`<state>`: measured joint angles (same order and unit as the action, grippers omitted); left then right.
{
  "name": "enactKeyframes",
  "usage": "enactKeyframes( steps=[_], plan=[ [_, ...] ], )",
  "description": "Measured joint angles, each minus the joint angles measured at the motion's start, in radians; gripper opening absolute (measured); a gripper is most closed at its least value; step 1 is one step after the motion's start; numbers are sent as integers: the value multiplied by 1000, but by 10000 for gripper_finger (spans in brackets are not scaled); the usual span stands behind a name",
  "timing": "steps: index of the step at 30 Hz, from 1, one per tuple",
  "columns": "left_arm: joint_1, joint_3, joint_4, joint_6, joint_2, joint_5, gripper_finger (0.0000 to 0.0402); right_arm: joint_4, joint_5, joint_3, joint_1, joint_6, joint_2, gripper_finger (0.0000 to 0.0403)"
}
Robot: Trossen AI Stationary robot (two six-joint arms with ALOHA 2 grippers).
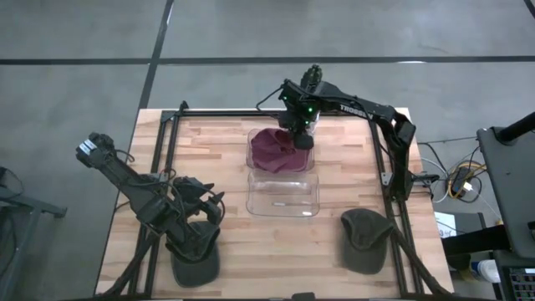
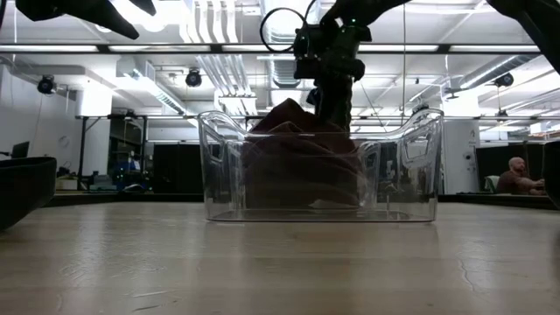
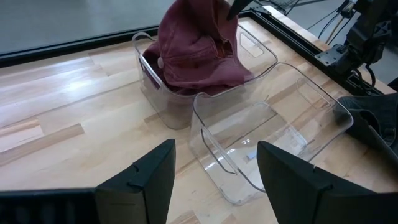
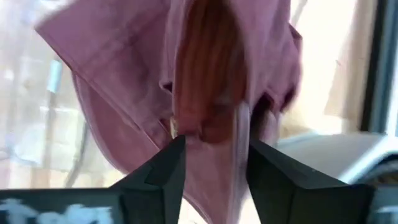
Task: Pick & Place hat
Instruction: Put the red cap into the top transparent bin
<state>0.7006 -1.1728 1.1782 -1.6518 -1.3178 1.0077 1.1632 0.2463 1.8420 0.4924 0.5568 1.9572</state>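
Red hat in the far clear bin

At upper centre, the right pincer point(image 1: 303, 134) opens at the red hat point(image 1: 276, 149) inside the far bin point(image 1: 252, 138); the left pincer point(image 3: 214, 177), spread, waits lower left over the bench point(image 1: 209, 150).

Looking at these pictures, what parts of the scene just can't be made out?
- Bottom of the red hat: in the low view the clear bin blurs whether it touches the floor.
- Right gripper: its view is filled with cloth, hiding the bin below.
- Green hat under the left gripper: the arm covers most of it from above.
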Motion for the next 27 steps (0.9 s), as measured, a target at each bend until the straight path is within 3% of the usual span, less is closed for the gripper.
enactKeyframes(
  steps=[6, 13, 20, 27],
  plan=[
    [0, 0, 0, 6, 0, 0, 218, 9, -114, 0, -11, -3, -48, 174],
    [0, 0, 0, 7, 0, 1, 218, -31, -194, 2, -57, -3, -136, 165],
    [0, 0, -3, 7, 0, 5, 218, -249, -200, -8, -131, -3, -119, 98],
    [1, 0, -27, 8, 0, 4, 218, -279, -225, -10, -130, -27, -54, 14]
  ],
)
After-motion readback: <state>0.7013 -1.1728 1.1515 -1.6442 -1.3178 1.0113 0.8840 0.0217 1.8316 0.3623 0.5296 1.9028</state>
